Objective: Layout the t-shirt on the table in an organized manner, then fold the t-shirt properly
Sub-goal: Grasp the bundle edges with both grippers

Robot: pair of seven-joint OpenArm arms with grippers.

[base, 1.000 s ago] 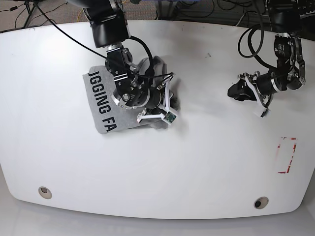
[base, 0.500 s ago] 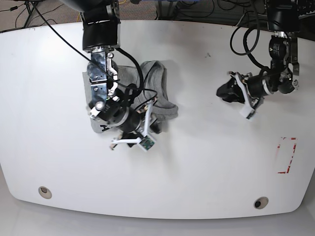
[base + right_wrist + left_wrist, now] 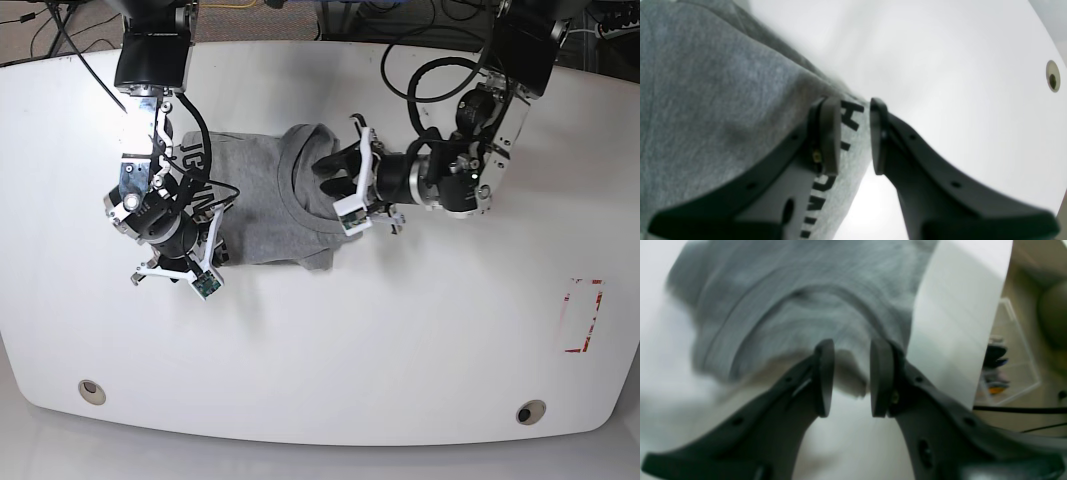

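- White table (image 3: 400, 350) fills the base view; the t-shirt (image 3: 262, 205) lies bunched left of its middle, long axis running left-right.
- Right gripper (image 3: 855, 135) is narrowed around the lettered hem; a firm hold cannot be told.
- Left gripper (image 3: 847, 376), narrow, is set at the collar side, no cloth clearly caught.
- Since earlier, the left arm has crossed over to the shirt, still about as wide as before.

Black block letters run across the t-shirt (image 3: 255, 205). In the base view only "JG" shows beside the right arm. In the right wrist view an "H" or "A" sits between the fingers; the letters below are cut off and unreadable.
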